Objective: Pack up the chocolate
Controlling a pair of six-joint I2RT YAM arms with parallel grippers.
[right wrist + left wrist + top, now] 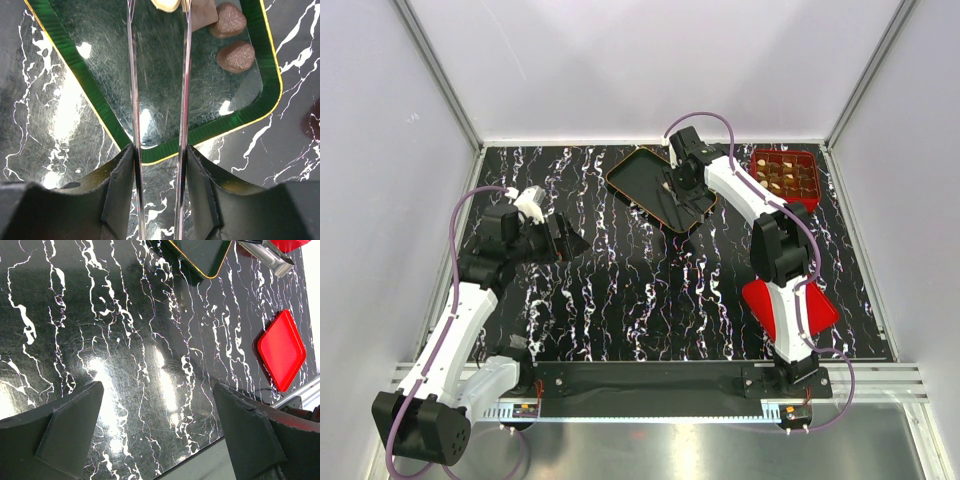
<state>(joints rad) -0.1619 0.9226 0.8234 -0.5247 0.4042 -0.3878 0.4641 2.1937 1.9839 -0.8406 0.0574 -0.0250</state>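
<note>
Several pieces of chocolate lie in the black tray's right half: two brown rounds, a light-brown square and a cream piece. My right gripper is shut on metal tongs. Their two blades stand apart and reach over the tray toward the cream and square pieces, with the tips cut off at the frame edge. From above, the right gripper hangs over the tray. The red gridded box holds more chocolate. My left gripper is open and empty, high over the bare table at the left.
The flat red lid lies at the near right, partly under the right arm, and shows in the left wrist view. The black marbled table has white walls on three sides. The tray corner is far from the left gripper.
</note>
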